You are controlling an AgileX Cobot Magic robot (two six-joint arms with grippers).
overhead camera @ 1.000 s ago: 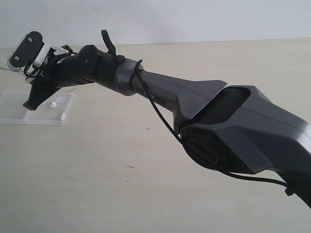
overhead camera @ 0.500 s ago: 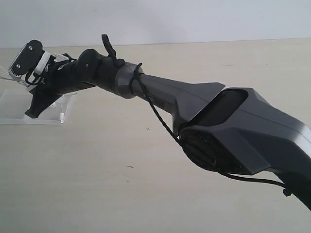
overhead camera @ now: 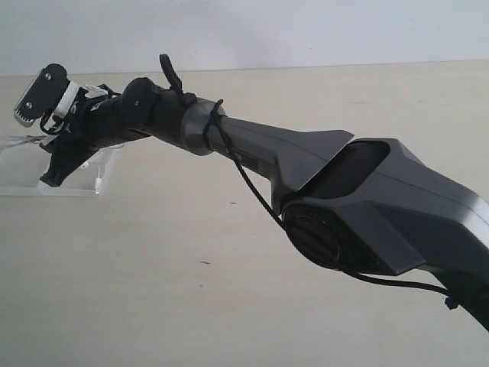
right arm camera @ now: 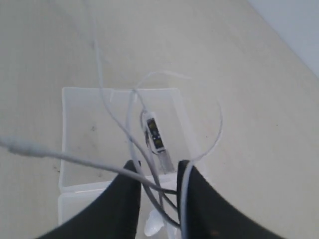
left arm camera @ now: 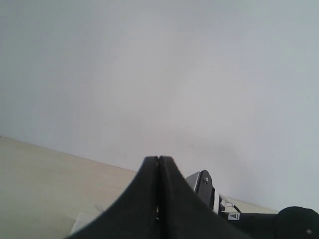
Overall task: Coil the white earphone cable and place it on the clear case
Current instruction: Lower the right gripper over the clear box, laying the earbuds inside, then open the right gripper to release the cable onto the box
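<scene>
Across the tabletop (overhead camera: 191, 306) the right arm (overhead camera: 306, 160) has dipped lower onto the flat clear case (overhead camera: 19, 164), which lies lengthwise far left, the right claw (right arm camera: 158, 169) slightly spread around loose loops of white earphone cable (right arm camera: 153, 133) on it, while the left claw (left arm camera: 158, 199) is pressed together.

Pale beige tabletop (overhead camera: 153, 306), plain white wall (overhead camera: 306, 30); soft even light

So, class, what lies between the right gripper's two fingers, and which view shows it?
Strands of the white earphone cable cross the gap of the right gripper, above the clear case; the right wrist view shows it.
</scene>
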